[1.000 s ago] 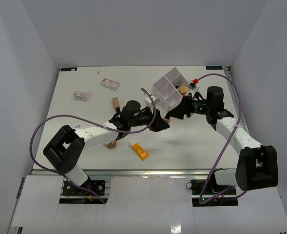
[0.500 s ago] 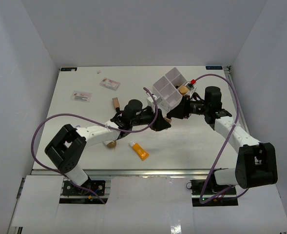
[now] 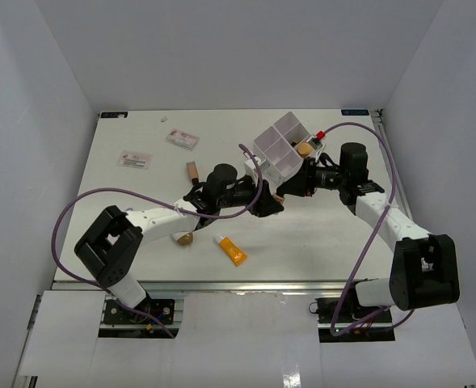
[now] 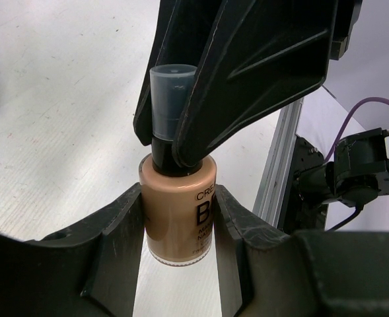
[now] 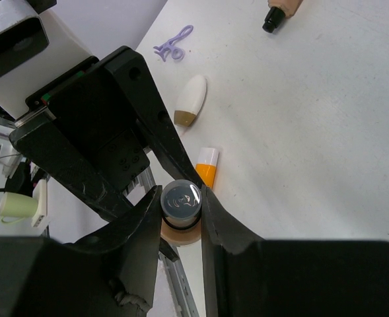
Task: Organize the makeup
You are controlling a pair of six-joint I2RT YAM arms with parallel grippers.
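near white box (image 3: 280,148), top view: left gripper (image 3: 267,204), right gripper (image 3: 286,192) meet tip to tip. left wrist: left jaws clamp beige bottle (image 4: 177,218) body, steadying it for handover. right wrist: right fingers (image 5: 214,221) pinch its dark cap (image 5: 181,200), likely taking over.

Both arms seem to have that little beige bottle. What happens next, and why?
Probably the left end effector should open: it clamps the beige bottle by its body while the right end effector pinches the dark cap, so the handover looks ready.

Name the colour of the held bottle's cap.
Dark grey; the cap of the bottle shows best in left wrist view.
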